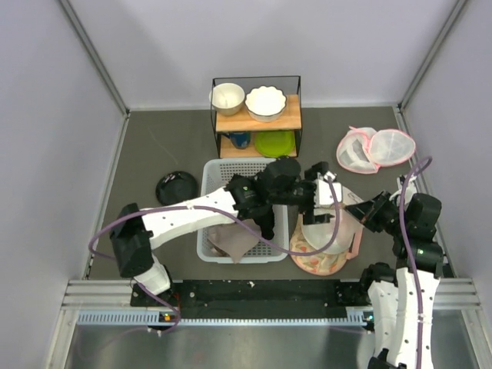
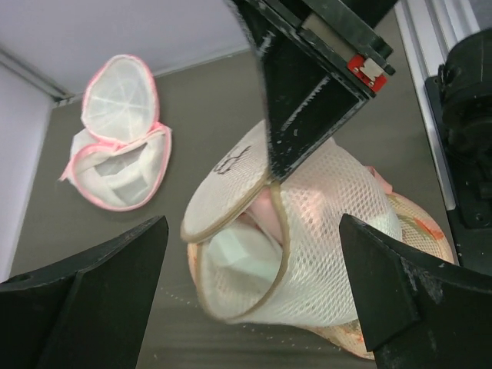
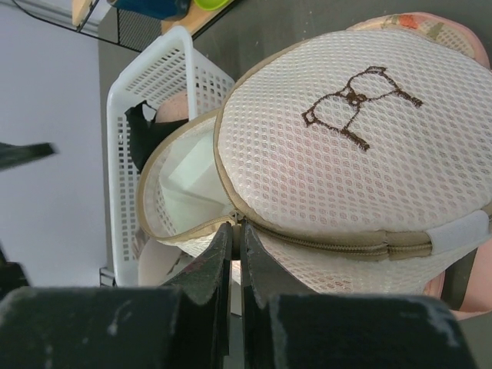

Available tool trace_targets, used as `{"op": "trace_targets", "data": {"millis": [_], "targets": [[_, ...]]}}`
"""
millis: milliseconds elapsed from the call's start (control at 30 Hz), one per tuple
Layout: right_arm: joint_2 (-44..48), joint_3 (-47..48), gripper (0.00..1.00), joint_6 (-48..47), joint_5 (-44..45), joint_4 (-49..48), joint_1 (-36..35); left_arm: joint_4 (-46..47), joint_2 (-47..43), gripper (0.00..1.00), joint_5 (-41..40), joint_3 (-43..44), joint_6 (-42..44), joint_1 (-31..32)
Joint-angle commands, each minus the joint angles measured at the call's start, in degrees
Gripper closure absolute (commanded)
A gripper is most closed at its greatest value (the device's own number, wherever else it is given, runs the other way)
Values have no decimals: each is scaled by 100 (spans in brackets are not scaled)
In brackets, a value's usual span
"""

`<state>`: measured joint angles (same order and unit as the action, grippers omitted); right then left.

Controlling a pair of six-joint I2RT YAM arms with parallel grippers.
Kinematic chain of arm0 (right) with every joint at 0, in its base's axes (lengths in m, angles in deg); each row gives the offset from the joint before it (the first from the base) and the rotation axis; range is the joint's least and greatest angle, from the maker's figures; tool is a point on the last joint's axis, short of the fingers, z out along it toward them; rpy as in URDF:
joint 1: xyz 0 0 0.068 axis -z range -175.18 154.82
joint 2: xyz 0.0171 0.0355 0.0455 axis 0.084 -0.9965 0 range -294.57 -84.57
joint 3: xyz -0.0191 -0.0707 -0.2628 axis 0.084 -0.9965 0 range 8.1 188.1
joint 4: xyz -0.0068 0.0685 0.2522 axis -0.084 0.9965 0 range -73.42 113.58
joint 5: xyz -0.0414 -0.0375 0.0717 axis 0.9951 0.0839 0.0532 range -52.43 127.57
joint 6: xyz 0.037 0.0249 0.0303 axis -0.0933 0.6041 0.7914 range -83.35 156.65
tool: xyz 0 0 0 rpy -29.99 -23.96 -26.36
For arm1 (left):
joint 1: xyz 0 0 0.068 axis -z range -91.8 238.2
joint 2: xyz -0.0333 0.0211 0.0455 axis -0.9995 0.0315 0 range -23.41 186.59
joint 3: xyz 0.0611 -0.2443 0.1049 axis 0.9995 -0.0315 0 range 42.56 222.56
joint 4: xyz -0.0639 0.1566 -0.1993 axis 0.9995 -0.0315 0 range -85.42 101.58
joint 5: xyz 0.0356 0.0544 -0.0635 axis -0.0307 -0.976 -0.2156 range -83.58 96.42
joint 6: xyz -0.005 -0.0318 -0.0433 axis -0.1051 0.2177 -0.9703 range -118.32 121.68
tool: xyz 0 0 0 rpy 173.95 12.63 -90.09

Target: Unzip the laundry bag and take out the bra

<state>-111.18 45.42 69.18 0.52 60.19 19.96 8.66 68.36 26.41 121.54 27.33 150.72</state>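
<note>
The white mesh laundry bag (image 1: 332, 224) lies on its side on a flat peach floral piece (image 1: 315, 264). Its round lid (image 3: 354, 115), with a brown embroidered mark, is partly unzipped and gapes open (image 2: 231, 192). Pink fabric (image 2: 268, 211) shows inside the gap, likely the bra. My right gripper (image 3: 237, 224) is shut on the zipper pull at the bag's rim; it also shows in the top view (image 1: 356, 209) and the left wrist view (image 2: 307, 84). My left gripper (image 2: 254, 224) is open and empty, hovering just above the bag's open mouth (image 1: 321, 192).
A white slatted basket (image 1: 209, 171) holding cloth stands left of the bag and also shows in the right wrist view (image 3: 142, 100). A pink-trimmed twin-dome mesh bag (image 1: 374, 148) lies at the back right. A wire shelf with bowls (image 1: 256, 115) stands behind. A black round object (image 1: 177, 187) lies at the left.
</note>
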Motion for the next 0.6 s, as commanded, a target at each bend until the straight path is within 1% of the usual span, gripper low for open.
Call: {"op": "trace_targets", "data": {"millis": [0,200,300,433,533,567], "targets": [[121,512,100,-142,-214,94,-90,-218,412,1,-92,425,476,85],[16,1056,100,-186,-311,156,-195,-244,307,1,-118,320,853,85],[-63,1224,100,-291,-311,165,-257,-104,237,1,-425,206,915,76],[-107,1190,100,-362,-319,156,-309,63,193,1,-443,162,960,67],[-90,1128,100,-371,-320,156,-327,204,192,5,-338,205,881,76],[-81,1102,100,-371,-320,156,-336,247,201,10,-338,223,854,76]]}}
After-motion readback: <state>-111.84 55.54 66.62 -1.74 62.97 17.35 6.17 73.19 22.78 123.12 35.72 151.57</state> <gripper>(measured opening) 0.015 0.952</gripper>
